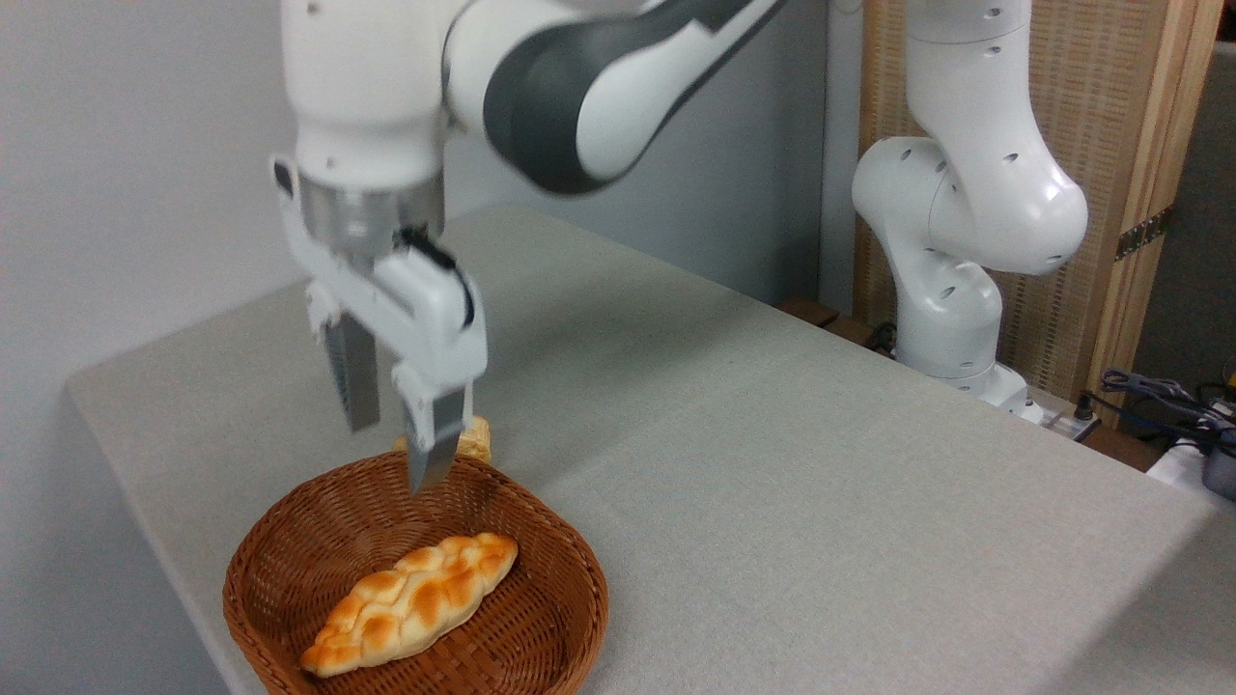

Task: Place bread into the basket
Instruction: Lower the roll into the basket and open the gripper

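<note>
Camera: braided golden bread [410, 603] in basket [570, 589]

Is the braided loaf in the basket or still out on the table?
In. The braided loaf lies flat inside the basket; the open tool hangs above it, holding nothing.

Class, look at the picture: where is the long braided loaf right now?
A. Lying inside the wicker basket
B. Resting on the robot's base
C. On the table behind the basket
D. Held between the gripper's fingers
A: the braided loaf lies inside the wicker basket, while the gripper hangs open and empty above it.
</note>
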`<state>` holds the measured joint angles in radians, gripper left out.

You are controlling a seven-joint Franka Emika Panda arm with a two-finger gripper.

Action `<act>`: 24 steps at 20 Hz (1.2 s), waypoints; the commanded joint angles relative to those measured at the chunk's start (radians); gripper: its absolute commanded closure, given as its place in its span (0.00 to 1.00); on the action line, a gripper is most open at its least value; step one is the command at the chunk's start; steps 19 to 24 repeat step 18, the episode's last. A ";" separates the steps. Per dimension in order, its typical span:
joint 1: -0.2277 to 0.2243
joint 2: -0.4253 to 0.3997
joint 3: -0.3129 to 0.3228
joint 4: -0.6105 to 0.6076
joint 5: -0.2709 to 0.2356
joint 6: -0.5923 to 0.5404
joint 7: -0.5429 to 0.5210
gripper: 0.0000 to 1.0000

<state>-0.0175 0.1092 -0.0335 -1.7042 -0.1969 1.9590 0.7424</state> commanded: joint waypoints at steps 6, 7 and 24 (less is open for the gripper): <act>0.008 -0.151 0.001 0.031 0.140 -0.293 -0.006 0.00; 0.007 -0.151 0.004 0.032 0.140 -0.293 -0.005 0.00; 0.008 -0.151 0.003 0.032 0.142 -0.316 -0.009 0.00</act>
